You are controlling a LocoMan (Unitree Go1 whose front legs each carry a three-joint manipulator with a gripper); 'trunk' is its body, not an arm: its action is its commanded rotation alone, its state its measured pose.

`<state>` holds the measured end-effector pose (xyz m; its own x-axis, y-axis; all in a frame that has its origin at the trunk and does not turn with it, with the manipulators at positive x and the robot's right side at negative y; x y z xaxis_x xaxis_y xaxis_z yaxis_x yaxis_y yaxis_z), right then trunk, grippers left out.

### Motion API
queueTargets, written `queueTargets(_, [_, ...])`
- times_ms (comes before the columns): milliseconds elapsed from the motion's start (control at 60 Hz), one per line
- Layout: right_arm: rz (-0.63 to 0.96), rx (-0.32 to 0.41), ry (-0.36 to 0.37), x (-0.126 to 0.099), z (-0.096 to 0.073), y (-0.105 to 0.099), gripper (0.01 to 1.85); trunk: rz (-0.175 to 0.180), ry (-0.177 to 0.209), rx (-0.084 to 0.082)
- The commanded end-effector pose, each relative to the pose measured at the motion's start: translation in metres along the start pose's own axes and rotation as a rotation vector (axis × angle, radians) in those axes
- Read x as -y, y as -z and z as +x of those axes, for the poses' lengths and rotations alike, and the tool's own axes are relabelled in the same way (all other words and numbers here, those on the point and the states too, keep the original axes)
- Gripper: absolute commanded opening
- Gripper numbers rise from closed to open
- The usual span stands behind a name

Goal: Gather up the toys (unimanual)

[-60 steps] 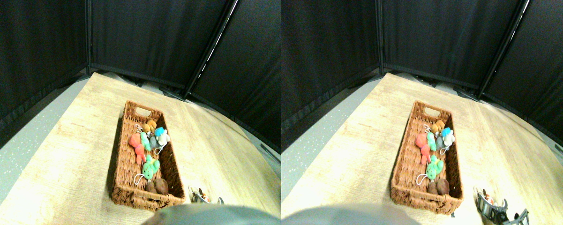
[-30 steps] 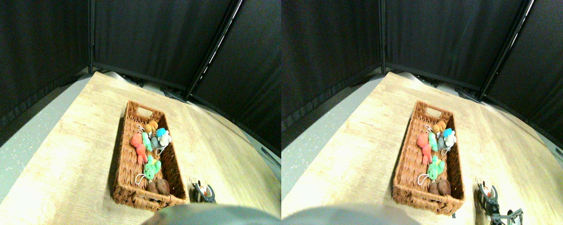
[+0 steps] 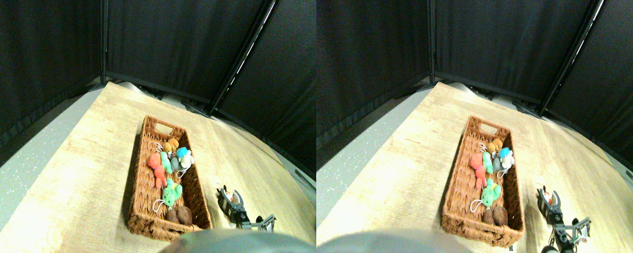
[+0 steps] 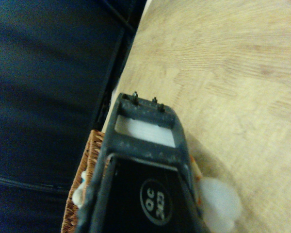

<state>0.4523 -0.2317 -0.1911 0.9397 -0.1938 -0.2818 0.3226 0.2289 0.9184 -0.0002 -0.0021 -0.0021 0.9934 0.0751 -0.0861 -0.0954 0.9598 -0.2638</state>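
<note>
While the right manipulator reaches in from the lower right of the frame, its gripper (image 3: pixel 231 196) points up the picture, just beside the long right wall of the wicker basket (image 3: pixel 142 174) on the pale wooden table (image 3: pixel 84 174). A white-and-orange toy (image 3: pixel 235 198) sits between the jaws, which look closed around it; in the wrist view the same pale plush (image 4: pixel 217 204) bulges out beside the dark jaw frame (image 4: pixel 145 145).

The other toys lie inside the basket at frame centre: an orange one (image 3: pixel 171 144) toward its far end, then a red one (image 3: pixel 155 164), a green one (image 3: pixel 164 159) and a grey and blue-white one (image 3: pixel 182 158) clustered together, another green one (image 3: pixel 171 192) below them, and a brown one (image 3: pixel 179 215) at the near end. Black curtains (image 3: pixel 179 47) fill the top of the frame.
</note>
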Motion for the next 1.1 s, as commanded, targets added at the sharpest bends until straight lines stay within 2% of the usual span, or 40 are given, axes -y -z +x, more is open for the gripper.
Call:
queueTargets(17, [0.004, -0.040, -0.085, -0.019, 0.005, 0.005, 0.09, -0.024, -0.010, 0.013])
queueTargets(117, [-0.018, -0.052, -0.100, -0.031, 0.008, 0.010, 0.07, -0.035, -0.018, 0.017])
queueTargets(217, [0.014, -0.090, -0.149, -0.045, 0.014, 0.017, 0.06, -0.049, -0.026, 0.026])
queueTargets(383, [-0.053, -0.132, -0.211, -0.071, 0.019, 0.028, 0.08, -0.073, -0.036, 0.036])
queueTargets(517, [-0.091, -0.163, -0.239, -0.083, 0.019, 0.037, 0.10, -0.094, -0.041, 0.050])
queueTargets(700, [-0.149, -0.207, -0.292, -0.105, 0.013, 0.052, 0.10, -0.123, -0.051, 0.063])
queueTargets(917, [-0.145, -0.256, -0.294, -0.113, 0.002, 0.068, 0.09, -0.151, -0.077, 0.074])
queueTargets(1100, [-0.150, -0.294, -0.301, -0.118, -0.011, 0.089, 0.11, -0.170, -0.089, 0.075])
